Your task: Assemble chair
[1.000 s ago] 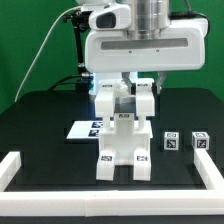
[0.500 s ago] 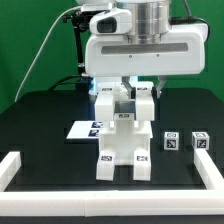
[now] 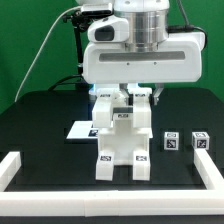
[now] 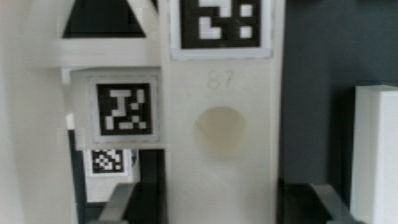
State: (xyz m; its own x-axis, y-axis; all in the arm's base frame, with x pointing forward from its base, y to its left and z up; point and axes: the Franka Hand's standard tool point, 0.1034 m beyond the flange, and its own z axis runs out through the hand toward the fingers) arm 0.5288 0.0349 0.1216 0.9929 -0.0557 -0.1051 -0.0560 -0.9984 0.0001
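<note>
White plastic parts, marked with square black-and-white tags, are seen joined into the partly built chair [image 3: 122,140], which stands upright near the middle of the black bench [image 3: 45,110]. The pincer [image 3: 140,95] is lowered from above onto the top of the assembly and is seen closed on a level bar [image 4: 217,130] of a separate part being lowered onto the chair; in the wrist view this bar fills the middle of the picture, a tag at its upper end and a shallow oval dimple below it, with the dark fingers [image 4: 294,200] set on either side. Behind the chair, toward the exterior view's left, the marker board [image 3: 80,130] lies flat. Two small cubes [image 3: 171,142] [image 3: 199,141] are placed side by side toward the exterior view's right, apart from the chair. Low white border rails [image 3: 10,168] are seen along the near edges.
</note>
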